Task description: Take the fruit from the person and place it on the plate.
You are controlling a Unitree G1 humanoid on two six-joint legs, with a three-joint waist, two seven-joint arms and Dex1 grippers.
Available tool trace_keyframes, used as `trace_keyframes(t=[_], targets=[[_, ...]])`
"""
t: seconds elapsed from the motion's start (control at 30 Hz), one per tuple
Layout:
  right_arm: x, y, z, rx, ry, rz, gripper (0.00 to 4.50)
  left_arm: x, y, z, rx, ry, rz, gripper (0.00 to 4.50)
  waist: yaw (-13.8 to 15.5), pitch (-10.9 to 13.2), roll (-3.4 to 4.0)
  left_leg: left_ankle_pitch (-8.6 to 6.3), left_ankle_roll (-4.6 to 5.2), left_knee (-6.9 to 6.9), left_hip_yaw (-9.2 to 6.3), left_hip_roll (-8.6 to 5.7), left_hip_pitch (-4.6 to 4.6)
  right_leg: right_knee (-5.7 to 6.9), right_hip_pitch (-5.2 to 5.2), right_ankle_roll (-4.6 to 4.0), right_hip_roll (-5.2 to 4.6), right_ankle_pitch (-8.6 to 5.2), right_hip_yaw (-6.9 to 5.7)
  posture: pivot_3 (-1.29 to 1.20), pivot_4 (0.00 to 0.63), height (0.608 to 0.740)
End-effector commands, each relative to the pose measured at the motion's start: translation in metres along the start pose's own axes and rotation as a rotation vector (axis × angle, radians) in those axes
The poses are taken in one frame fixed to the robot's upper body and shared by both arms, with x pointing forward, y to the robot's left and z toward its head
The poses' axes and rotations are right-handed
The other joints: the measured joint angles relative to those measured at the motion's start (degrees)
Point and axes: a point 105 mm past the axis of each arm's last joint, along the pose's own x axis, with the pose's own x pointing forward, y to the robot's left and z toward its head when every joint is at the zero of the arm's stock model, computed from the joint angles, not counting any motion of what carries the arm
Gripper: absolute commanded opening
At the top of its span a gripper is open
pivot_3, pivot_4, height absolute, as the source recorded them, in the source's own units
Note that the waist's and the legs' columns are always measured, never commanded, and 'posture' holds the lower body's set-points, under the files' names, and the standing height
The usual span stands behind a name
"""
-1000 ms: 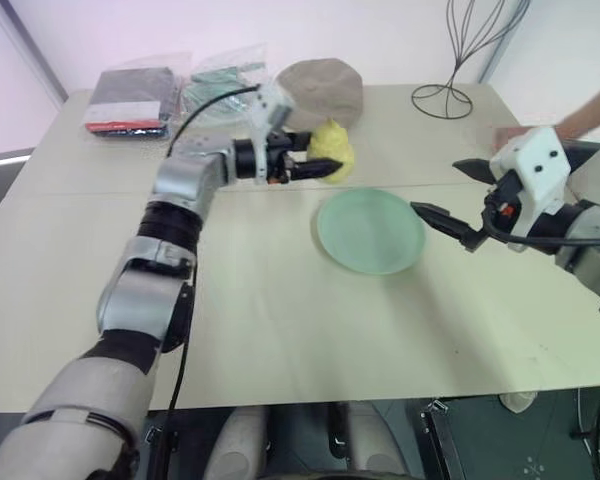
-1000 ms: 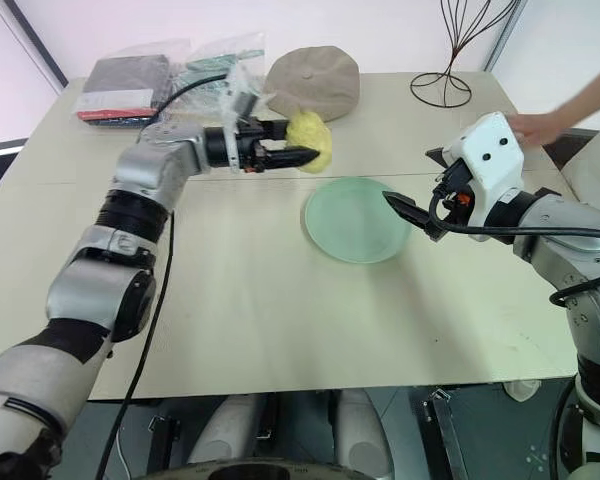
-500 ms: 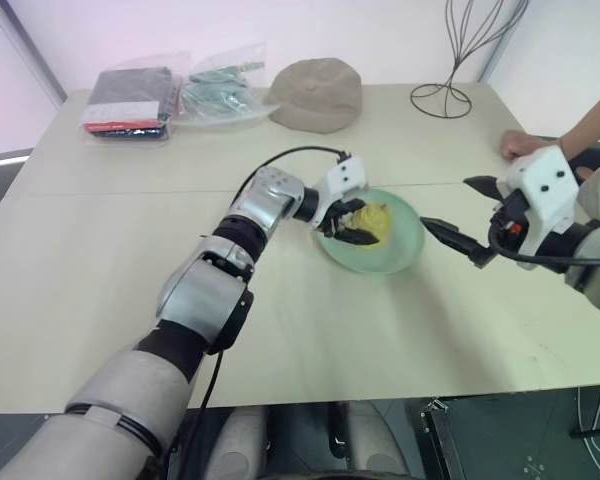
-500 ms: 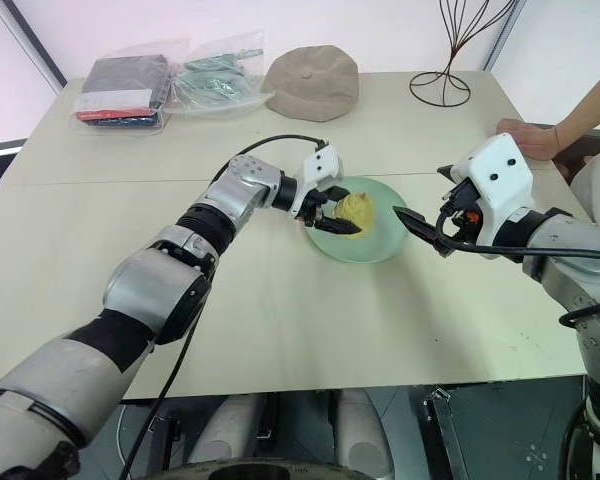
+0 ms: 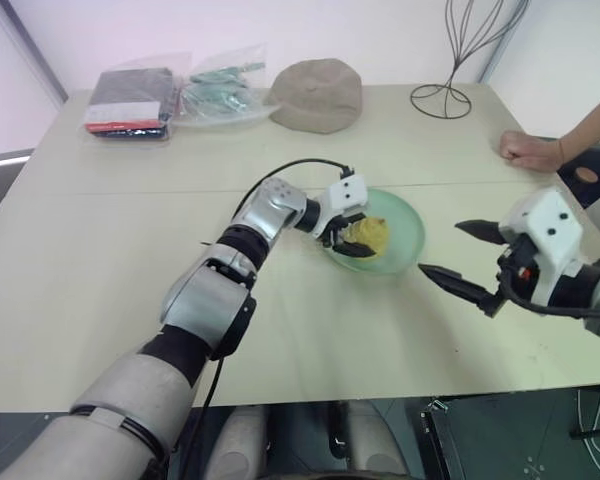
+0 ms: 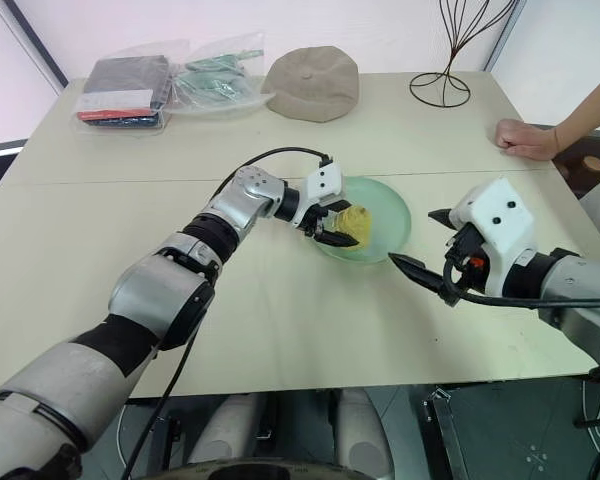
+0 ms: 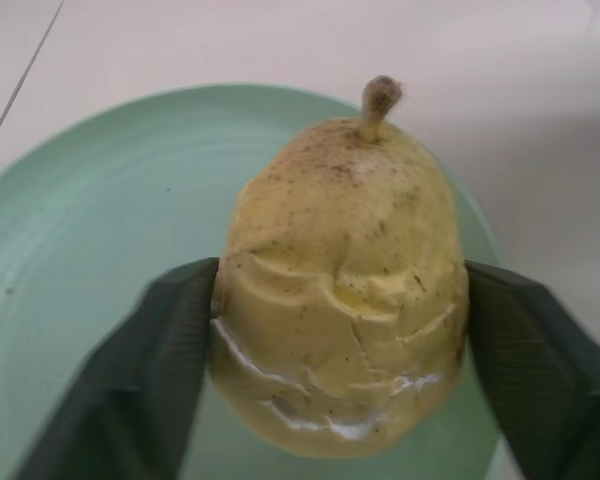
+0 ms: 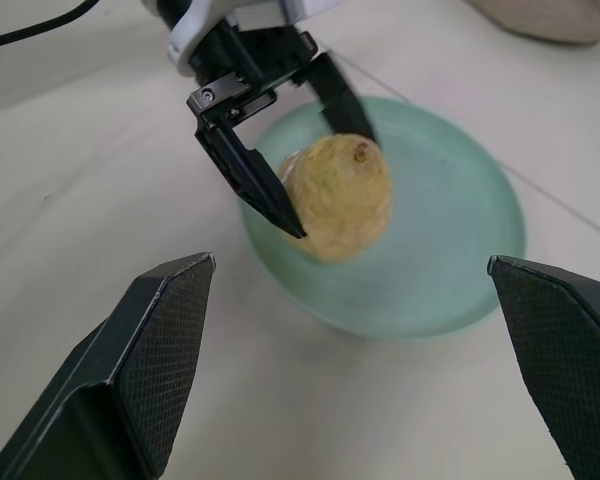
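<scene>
bumpy glossy fruit (image 7: 340, 300), translucent plate (image 7: 100, 230)

Left hand (image 5: 352, 234) fingers spread; right hand (image 5: 460, 258) spread, hovering.

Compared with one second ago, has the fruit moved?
Yes. The fruit was above the table near the beige cap; now it is away from the cap, on the plate.

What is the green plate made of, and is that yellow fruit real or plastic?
The plate looks like see-through mint plastic or glass, smooth with faint rings. The fruit looks like soft plastic or foam: speckled, dented skin with shiny creases, though I cannot be sure.
</scene>
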Motion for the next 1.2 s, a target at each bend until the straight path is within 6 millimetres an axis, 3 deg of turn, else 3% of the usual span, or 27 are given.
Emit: trace_keyframes(t=[0.03, 0.27, 0.4, 0.63, 0.8, 0.97, 1.07, 1.2], targets=[[-0.004, 0.002, 0.003, -0.037, 0.006, -0.009, 4.50, 0.000, 0.003, 0.008, 0.015, -0.027, 0.016, 4.48, 0.00, 0.00, 0.00, 0.00, 0.00, 0.00, 0.00, 0.00, 0.00, 0.00, 0.00, 0.00, 0.00, 0.00, 0.00, 0.00, 0.150, 0.740], [-0.004, 0.003, 0.000, -0.044, 0.023, -0.008, 4.50, -0.004, 0.008, 0.016, 0.004, -0.061, 0.041, 4.48, -0.02, 0.00, 0.00, 0.00, 0.00, 0.00, 0.00, 0.00, 0.00, 0.01, 0.00, 0.00, 0.01, 0.00, 0.00, 0.00, 0.150, 0.740], [-0.004, 0.003, 0.000, -0.048, 0.024, -0.009, 4.50, -0.016, 0.022, 0.034, -0.016, -0.133, 0.100, 4.48, -0.02, 0.00, -0.01, 0.00, 0.00, 0.00, 0.00, 0.00, 0.00, 0.01, 0.00, 0.01, 0.01, 0.00, 0.00, 0.00, 0.150, 0.740], [-0.004, 0.003, -0.001, -0.051, 0.026, -0.017, 4.50, -0.059, 0.044, 0.083, -0.067, -0.339, 0.149, 4.48, -0.07, 0.01, -0.01, 0.00, 0.00, 0.02, 0.00, 0.01, 0.00, 0.01, -0.01, 0.02, 0.03, 0.00, -0.01, 0.00, 0.150, 0.740], [-0.004, 0.002, -0.001, -0.057, 0.026, -0.018, 4.50, -0.101, 0.051, 0.100, -0.062, -0.407, 0.159, 4.48, -0.20, 0.00, -0.01, 0.00, 0.00, 0.01, 0.00, 0.01, 0.01, 0.03, -0.01, 0.02, 0.04, 0.00, 0.00, 0.00, 0.150, 0.740], [-0.004, 0.001, -0.001, -0.065, 0.025, -0.012, 4.50, -0.149, 0.051, 0.079, -0.007, -0.316, 0.203, 4.48, -0.33, -0.01, 0.01, 0.00, 0.00, 0.01, -0.01, 0.04, 0.04, 0.07, -0.01, 0.02, 0.08, 0.00, 0.01, 0.00, 0.150, 0.740], [-0.004, 0.000, -0.002, -0.069, 0.031, -0.009, 4.50, -0.186, 0.041, 0.049, 0.136, -0.161, 0.211, 4.48, -0.71, -0.03, 0.05, 0.00, -0.01, 0.00, 0.03, 0.04, 0.07, 0.07, -0.01, 0.01, 0.06, 0.00, 0.06, 0.00, 0.150, 0.740], [-0.006, -0.002, -0.003, -0.073, 0.036, -0.006, 4.50, -0.220, 0.026, 0.035, 0.115, -0.140, 0.206, 4.48, -0.33, -0.01, 0.03, 0.01, -0.01, -0.05, 0.01, 0.06, 0.05, 0.07, -0.04, -0.01, 0.06, 0.01, 0.07, 0.00, 0.150, 0.740]])
